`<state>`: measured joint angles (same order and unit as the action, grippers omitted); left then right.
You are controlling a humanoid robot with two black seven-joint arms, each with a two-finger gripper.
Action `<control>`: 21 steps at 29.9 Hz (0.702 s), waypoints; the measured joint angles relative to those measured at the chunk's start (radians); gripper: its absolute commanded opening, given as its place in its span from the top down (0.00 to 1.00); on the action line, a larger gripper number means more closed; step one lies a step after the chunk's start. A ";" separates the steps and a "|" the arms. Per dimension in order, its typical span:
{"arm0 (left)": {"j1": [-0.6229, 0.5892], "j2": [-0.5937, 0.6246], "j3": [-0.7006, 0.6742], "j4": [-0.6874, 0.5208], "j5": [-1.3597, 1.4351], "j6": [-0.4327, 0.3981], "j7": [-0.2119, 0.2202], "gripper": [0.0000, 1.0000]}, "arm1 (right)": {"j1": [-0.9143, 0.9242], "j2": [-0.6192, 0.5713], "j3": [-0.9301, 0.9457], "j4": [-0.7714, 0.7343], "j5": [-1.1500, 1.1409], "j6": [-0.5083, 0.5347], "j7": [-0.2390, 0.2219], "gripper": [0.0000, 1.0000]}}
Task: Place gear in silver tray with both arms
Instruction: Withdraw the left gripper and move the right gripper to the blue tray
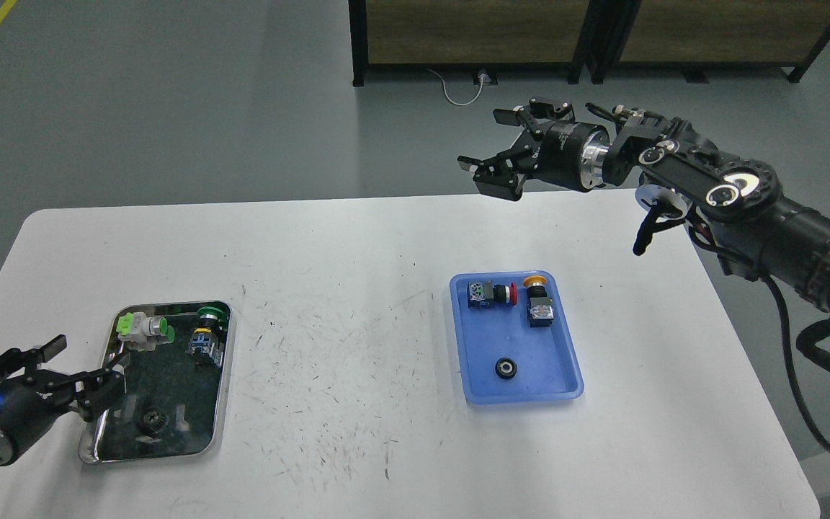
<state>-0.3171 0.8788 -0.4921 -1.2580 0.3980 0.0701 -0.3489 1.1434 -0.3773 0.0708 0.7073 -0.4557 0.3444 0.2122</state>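
The left hand (73, 375) is hovering with fingers spread and empty at the left rim of the silver tray (224, 389), which is lying on the white worktop (328, 346). A dark gear (150, 420) is sitting inside near the tray's front edge, with two green-capped switches (143, 329) at the back. The right hand (512, 148) is hanging high beyond the worktop's far edge, fingers splayed, gripping nothing. Below it, a blue tray (566, 360) is carrying two button switches and a small black ring (505, 368).
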 measured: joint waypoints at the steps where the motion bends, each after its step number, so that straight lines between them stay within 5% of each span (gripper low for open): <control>1: -0.019 0.022 -0.021 -0.002 -0.015 -0.016 0.011 0.03 | -0.010 -0.018 -0.020 0.040 -0.003 0.007 -0.001 0.08; 9: -0.240 0.178 -0.058 0.001 -0.137 -0.098 0.090 0.03 | -0.080 -0.129 -0.135 0.234 -0.053 0.081 -0.005 0.08; 21: -0.443 0.228 -0.049 0.005 -0.142 -0.115 0.154 0.03 | -0.123 -0.160 -0.321 0.285 -0.076 0.144 -0.007 0.08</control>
<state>-0.7598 1.1071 -0.5416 -1.2526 0.2562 -0.0450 -0.1948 1.0204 -0.5378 -0.2499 0.9921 -0.5313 0.4885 0.2055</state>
